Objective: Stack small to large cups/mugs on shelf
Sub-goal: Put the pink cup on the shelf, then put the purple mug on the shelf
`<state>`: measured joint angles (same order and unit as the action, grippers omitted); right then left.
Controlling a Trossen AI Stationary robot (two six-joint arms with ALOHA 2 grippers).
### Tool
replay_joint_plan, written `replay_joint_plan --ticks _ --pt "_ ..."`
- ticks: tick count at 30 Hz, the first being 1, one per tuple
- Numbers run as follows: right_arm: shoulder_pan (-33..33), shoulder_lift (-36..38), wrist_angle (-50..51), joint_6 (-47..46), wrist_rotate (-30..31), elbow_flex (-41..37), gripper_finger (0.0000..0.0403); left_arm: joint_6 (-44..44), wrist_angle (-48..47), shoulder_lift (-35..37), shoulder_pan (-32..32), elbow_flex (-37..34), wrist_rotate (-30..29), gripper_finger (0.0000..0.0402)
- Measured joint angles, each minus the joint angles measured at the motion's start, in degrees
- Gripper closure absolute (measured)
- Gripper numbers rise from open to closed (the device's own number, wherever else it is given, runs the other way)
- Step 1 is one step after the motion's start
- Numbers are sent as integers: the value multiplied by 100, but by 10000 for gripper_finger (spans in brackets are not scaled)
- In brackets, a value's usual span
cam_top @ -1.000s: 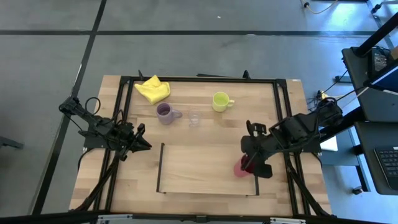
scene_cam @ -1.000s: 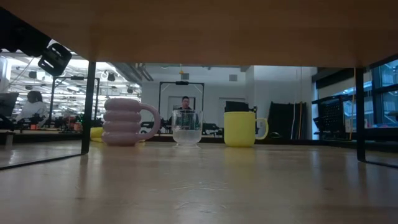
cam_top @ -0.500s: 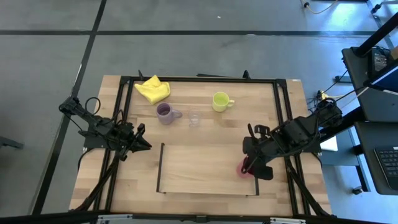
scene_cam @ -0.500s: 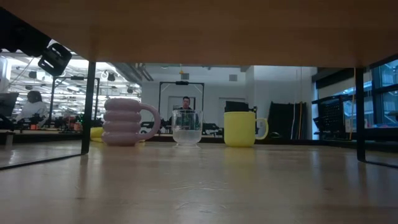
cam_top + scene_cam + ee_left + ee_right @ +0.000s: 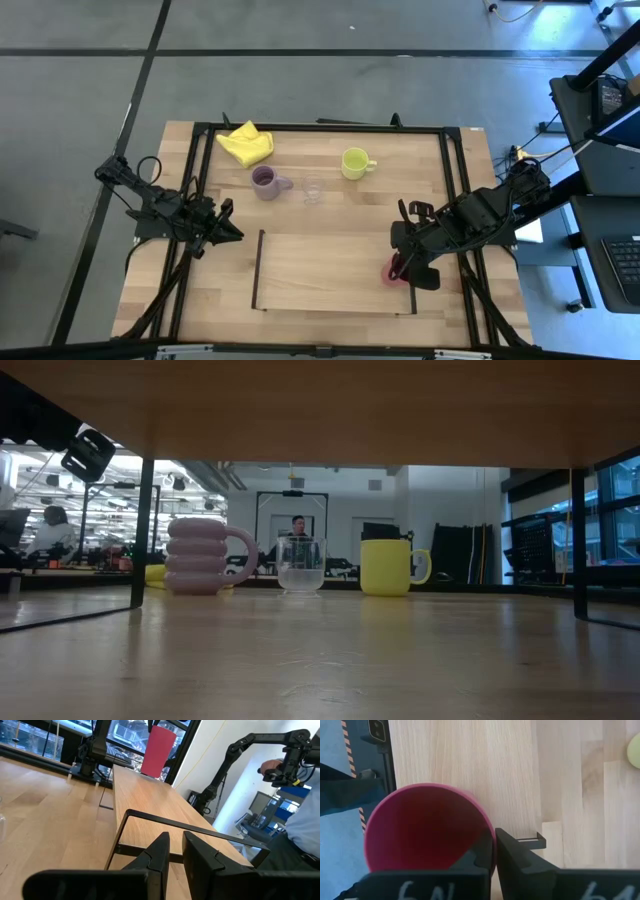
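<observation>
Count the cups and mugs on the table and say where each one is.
4. The purple mug, clear glass and yellow-green mug stand along the far side. The red cup is at the shelf's right end, pinched by the right end effector.

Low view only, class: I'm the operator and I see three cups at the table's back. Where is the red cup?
Observer: The red cup is at the right end of the shelf, just inside its frame.
Operator: Is anything holding it?
Observer: Yes. The right tool pinches its rim, one finger inside and one outside.
Operator: And the left arm?
Observer: The left tool waits beside the shelf's left edge, holding nothing.
</observation>
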<state>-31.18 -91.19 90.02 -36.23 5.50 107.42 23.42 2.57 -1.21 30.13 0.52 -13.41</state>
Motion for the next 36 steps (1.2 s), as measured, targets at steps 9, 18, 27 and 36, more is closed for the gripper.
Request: replay_joint_plan --ticks 9,18,27,36 --pt "0 1 0 -14 73 0 358 0 2 0 0 2 0 354" --pt "0 1 0 54 81 0 350 0 1 -1 0 1 1 354" --pt "0 5 8 20 20 216 350 1 0 -1 1 0 0 354" --pt "24 16 -137 -73 348 908 350 0 0 0 0 2 0 354"
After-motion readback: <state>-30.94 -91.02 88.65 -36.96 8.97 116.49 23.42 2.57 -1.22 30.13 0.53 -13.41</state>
